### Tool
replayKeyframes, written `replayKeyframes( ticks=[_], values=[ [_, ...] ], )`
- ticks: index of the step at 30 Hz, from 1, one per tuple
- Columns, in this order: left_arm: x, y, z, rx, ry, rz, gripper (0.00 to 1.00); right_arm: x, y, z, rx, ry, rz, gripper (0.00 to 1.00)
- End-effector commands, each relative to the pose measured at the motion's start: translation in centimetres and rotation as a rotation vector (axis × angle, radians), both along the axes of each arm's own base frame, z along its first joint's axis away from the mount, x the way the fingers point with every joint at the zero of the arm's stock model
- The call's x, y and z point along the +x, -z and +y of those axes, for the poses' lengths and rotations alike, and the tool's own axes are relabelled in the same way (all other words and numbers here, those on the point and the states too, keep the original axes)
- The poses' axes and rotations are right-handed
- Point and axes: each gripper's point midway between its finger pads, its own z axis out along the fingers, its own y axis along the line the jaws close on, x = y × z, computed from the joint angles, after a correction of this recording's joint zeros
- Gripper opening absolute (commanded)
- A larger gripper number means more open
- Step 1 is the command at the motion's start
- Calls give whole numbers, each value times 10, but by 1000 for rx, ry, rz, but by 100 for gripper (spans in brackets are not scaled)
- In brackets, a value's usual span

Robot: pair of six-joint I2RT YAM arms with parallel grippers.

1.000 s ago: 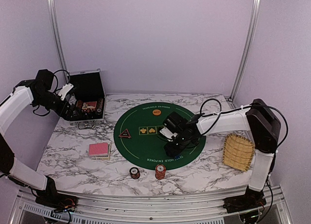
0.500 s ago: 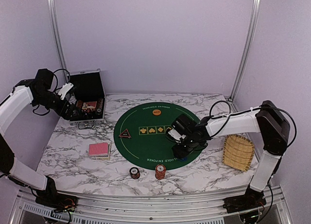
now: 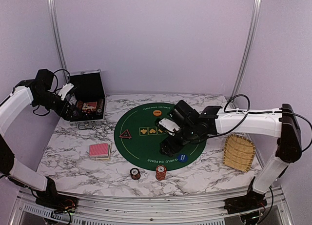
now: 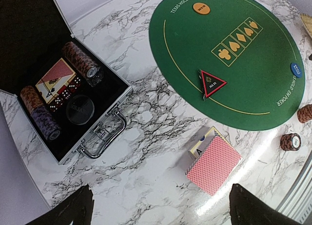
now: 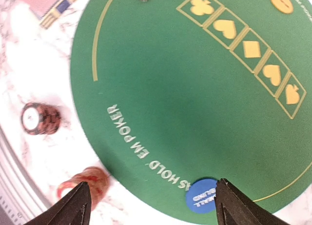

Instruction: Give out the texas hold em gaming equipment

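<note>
- The right gripper point(image 5: 152, 183) is hanging over the green mat point(image 3: 146, 149). Its fingers point(image 5: 73, 208) are standing wide apart and gripping nothing.
- The blue chip point(image 5: 202, 196) is lying flat on the mat between those fingers, closer to the one on the right of the wrist view. It is round, so it has no long axis, and its white lettering is facing up.
- The orange-red chip stack point(image 5: 90, 183) is standing upright just beside the other finger, off the mat. The dark chip stack point(image 5: 41, 118) is standing upright further out on that side.
- The left gripper point(image 4: 161, 186) is spread wide and empty, hovering beside the black case point(image 4: 29, 30), which is lying open.
- The red-backed cards point(image 4: 214, 164) are lying ahead of the left gripper, between its fingers in the wrist view, back side up. Their long axis is running upper right to lower left in that view, and roughly left to right in the top view.
- The triangular marker point(image 4: 211, 83) is lying flat on the mat edge beyond the cards, with one corner pointing toward the back wall.
- The orange button point(image 3: 157, 112) is sitting flat at the mat's far edge, beyond the right gripper.
- The surface is a white marble-pattern table point(image 3: 73, 159), with the round mat at its centre. The wicker tray point(image 3: 239, 153) is resting well out to the right gripper's right.
- The room is showing plain lilac walls point(image 3: 156, 39) and metal posts point(image 3: 248, 44) in the back corners.
</note>
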Motion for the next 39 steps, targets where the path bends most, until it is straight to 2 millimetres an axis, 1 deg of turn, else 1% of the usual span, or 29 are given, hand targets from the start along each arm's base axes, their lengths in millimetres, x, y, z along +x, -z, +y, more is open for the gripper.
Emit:
replayKeyframes(
  ticks=[1, 4, 8, 12, 20, 23, 26, 31, 39],
  values=[
    [-4, -5, -2, 2, 15, -2, 99, -43, -4, 11, -11, -93, 95, 87],
    [-4, -7, -2, 1, 15, -5, 99, -57, -1, 17, -39, -133, 113, 89],
    [-4, -8, -3, -2, 15, -8, 99, -67, 8, 24, -73, -176, 127, 91],
    [-5, -8, -2, 4, 13, -7, 99, -73, 10, 34, -76, -210, 132, 93],
    [-5, -6, -1, 11, 14, -3, 99, -81, 21, 44, -97, -252, 153, 93],
    [-5, -5, -1, 11, 17, 0, 99, -84, 29, 44, -117, -260, 163, 90],
    [-5, -5, -1, 10, 18, 0, 99, -82, 35, 43, -135, -254, 157, 84],
    [-6, -4, -1, 12, 18, 1, 99, -79, 37, 45, -135, -252, 146, 77],
    [-6, -4, 0, 19, 19, -2, 99, -77, 46, 44, -150, -250, 145, 71]
  ],
)
